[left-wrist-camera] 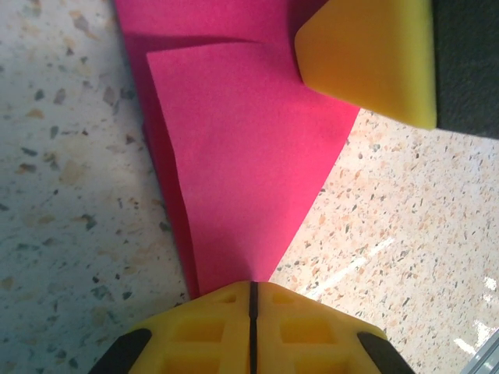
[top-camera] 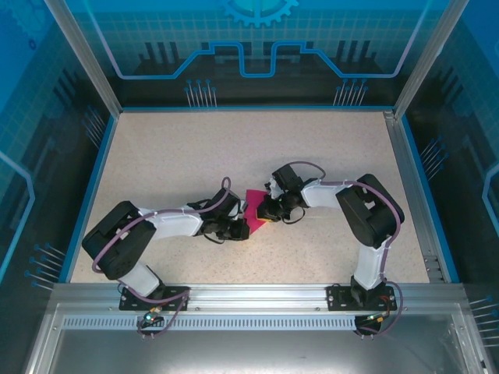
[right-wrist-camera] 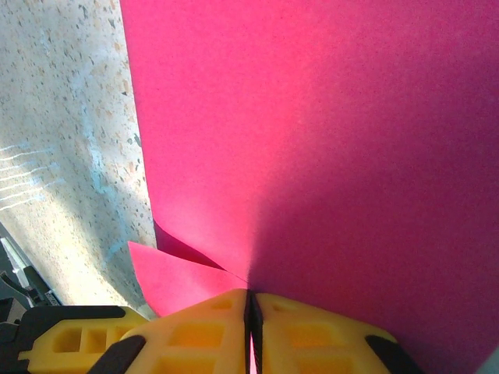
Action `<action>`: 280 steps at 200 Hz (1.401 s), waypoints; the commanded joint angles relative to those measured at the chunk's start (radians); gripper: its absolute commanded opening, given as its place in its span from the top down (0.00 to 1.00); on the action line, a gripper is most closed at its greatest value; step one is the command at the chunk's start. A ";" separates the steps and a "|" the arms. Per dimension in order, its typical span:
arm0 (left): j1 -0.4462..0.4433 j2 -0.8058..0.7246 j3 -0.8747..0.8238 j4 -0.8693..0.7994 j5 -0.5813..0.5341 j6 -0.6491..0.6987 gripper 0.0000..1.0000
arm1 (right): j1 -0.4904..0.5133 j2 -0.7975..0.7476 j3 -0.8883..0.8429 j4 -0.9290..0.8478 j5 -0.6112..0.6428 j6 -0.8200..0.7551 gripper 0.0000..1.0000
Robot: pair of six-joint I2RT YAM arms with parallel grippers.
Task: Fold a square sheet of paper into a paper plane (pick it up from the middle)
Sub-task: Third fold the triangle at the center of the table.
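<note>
A: What's the layout?
B: Speckled beige table [top-camera: 195,156]. The left arm [top-camera: 168,222] reaches in from the near left and the right arm [top-camera: 366,206] from the near right. Their wrists almost meet mid-table.
A: Paper?
B: The magenta paper sheet [top-camera: 254,212] is between the two wrists, around the table's centre and slightly to the near side. It's partly folded. In the left wrist view the paper sheet [left-wrist-camera: 242,148] narrows to a point, with one layer lying over another.
A: Left claw?
B: The left gripper [left-wrist-camera: 252,284] is clamped on that pointed end. Its yellow fingers [left-wrist-camera: 203,319] are pressed together with only a thin seam between them, and the paper comes out of the seam.
A: Right?
B: Same. The right gripper [right-wrist-camera: 249,300] has its pads together with a pink edge pinched in the gap. A broad pink face spreads up from the tips, with a small flap [right-wrist-camera: 179,276] at lower left.
A: Are the grippers touching?
B: No, they're apart but near. The left wrist view has one right finger [left-wrist-camera: 366,54] at top right, over the sheet's far edge.
A: Is the sheet flat on the table?
B: Can't tell.
</note>
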 commanded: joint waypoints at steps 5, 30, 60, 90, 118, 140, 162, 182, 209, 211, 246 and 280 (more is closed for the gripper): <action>0.005 0.004 -0.036 -0.190 -0.038 -0.012 0.90 | 0.013 0.089 -0.029 -0.078 0.139 -0.013 0.87; 0.005 -0.006 -0.046 -0.204 -0.046 -0.016 0.89 | 0.014 0.090 -0.028 -0.078 0.139 -0.015 0.87; 0.005 -0.042 -0.064 -0.215 -0.050 -0.019 0.89 | 0.013 0.089 -0.027 -0.080 0.139 -0.014 0.87; 0.006 -0.059 -0.065 -0.226 -0.044 -0.020 0.89 | 0.014 0.092 -0.025 -0.077 0.137 -0.011 0.87; 0.005 -0.103 -0.057 -0.204 -0.003 -0.031 0.88 | 0.015 0.088 -0.019 -0.083 0.135 -0.011 0.87; 0.006 -0.145 -0.024 -0.216 0.005 -0.037 0.87 | 0.014 0.085 -0.019 -0.085 0.139 -0.009 0.86; 0.005 -0.192 0.010 -0.215 -0.002 -0.041 0.86 | 0.015 0.086 -0.013 -0.082 0.135 -0.004 0.86; 0.005 -0.202 0.045 -0.180 0.012 -0.048 0.85 | 0.015 0.083 -0.013 -0.082 0.134 -0.001 0.86; 0.005 -0.134 0.095 -0.112 0.053 -0.055 0.84 | 0.016 0.077 -0.012 -0.079 0.132 0.005 0.86; 0.005 -0.124 0.101 -0.110 0.055 -0.055 0.84 | 0.017 0.077 -0.013 -0.079 0.132 0.005 0.86; 0.005 -0.012 0.137 -0.099 -0.004 -0.052 0.86 | 0.019 0.069 -0.013 -0.070 0.128 0.011 0.86; 0.005 0.052 0.126 -0.121 -0.052 -0.049 0.90 | 0.021 0.057 -0.003 -0.057 0.117 0.016 0.85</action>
